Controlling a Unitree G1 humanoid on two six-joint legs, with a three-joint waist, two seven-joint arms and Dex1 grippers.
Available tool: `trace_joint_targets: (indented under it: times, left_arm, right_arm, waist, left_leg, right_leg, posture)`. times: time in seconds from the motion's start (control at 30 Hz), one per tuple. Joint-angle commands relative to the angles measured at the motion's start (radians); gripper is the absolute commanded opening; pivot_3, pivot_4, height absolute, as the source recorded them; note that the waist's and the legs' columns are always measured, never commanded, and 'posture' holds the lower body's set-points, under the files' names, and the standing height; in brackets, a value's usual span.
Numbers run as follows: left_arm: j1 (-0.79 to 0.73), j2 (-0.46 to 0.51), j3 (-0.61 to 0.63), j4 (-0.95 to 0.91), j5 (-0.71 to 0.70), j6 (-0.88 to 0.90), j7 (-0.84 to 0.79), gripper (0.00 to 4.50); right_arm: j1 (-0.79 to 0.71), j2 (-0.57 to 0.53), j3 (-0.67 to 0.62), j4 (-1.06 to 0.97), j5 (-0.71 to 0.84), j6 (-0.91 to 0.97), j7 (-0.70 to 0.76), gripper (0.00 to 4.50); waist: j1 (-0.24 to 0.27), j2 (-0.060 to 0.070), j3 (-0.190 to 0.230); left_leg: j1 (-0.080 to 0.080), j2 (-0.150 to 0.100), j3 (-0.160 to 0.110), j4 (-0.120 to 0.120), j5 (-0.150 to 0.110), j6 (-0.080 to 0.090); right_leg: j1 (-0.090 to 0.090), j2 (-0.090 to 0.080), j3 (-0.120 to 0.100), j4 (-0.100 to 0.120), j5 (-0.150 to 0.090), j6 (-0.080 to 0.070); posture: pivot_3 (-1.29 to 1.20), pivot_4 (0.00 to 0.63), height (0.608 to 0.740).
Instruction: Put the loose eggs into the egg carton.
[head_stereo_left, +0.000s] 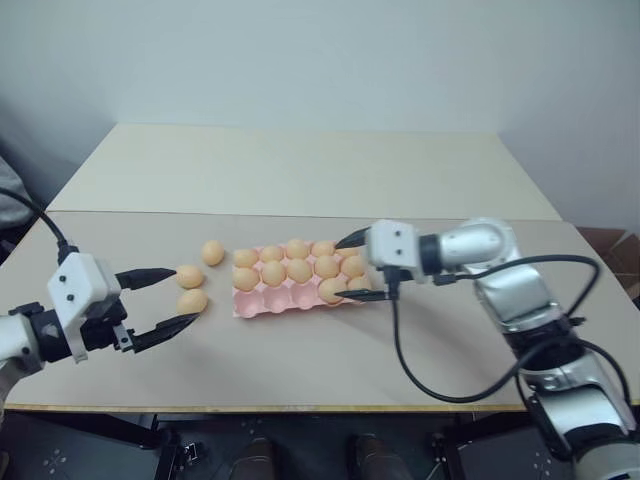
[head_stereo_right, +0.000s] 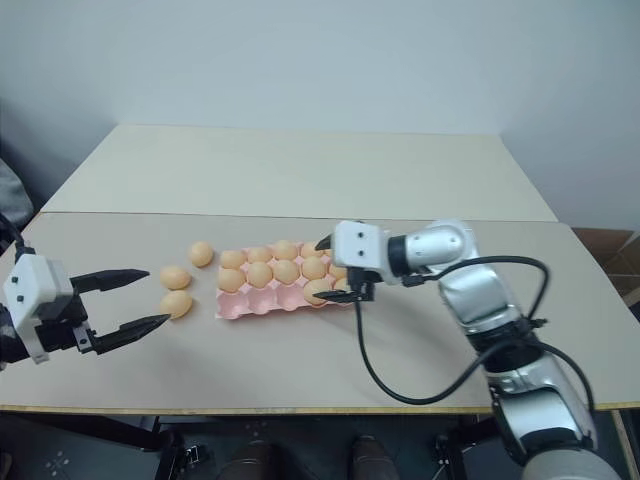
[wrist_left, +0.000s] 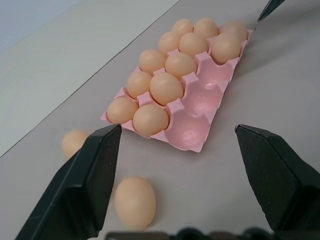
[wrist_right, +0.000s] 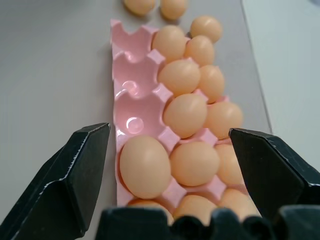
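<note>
- The right gripper (head_stereo_left: 352, 268) stands wide over the egg carton (head_stereo_left: 262, 302); its egg is placed, I judge.
- The left gripper (head_stereo_left: 180, 297), wide and empty, should next close on a loose egg (head_stereo_left: 192, 301).

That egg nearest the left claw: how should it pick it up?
Probably across the middle of the egg, its widest part, coming from the left claw's side. It lies on the bare table with free space around, just beyond the open fingertips.

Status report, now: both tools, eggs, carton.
Left tool open beside three loose eggs. Right tool open over the egg carton, holding nothing. Three near-row cups empty. Nothing in the way.
</note>
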Motion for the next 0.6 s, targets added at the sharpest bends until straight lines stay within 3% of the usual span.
trace_joint_targets:
  times: [0.03,0.33,0.6]
  left_arm:
    - [0.044,-0.019,0.093,-0.001,0.010,-0.014,0.009,3.92]
    - [0.176,-0.080,0.203,-0.015,0.023,-0.017,0.015,3.92]
    - [0.141,-0.081,0.137,0.016,0.046,-0.009,0.054,3.92]
  right_arm:
    - [0.066,-0.109,-0.116,-0.093,0.093,0.052,0.058,4.40]
    - [0.282,-0.301,-0.281,-0.234,0.212,0.156,0.066,4.40]
    - [0.329,-0.335,-0.291,-0.246,0.221,0.169,0.029,4.40]
  waist:
    - [0.000,0.000,0.000]
    - [-0.007,0.000,0.000]
    - [-0.004,0.000,0.000]
  left_leg:
    - [0.000,0.000,0.000,0.000,0.000,0.000]
    - [0.002,0.000,0.000,0.000,-0.001,-0.001]
    - [0.002,-0.001,0.000,0.000,-0.004,-0.007]
  right_leg:
    - [0.000,-0.001,0.000,0.000,-0.001,-0.001]
    - [0.000,-0.001,0.001,0.000,-0.005,0.004]
    - [0.000,-0.002,0.001,0.000,-0.005,0.004]
  posture:
    - [0.00,0.150,0.740]
    - [0.00,0.150,0.740]
    - [0.00,0.150,0.740]
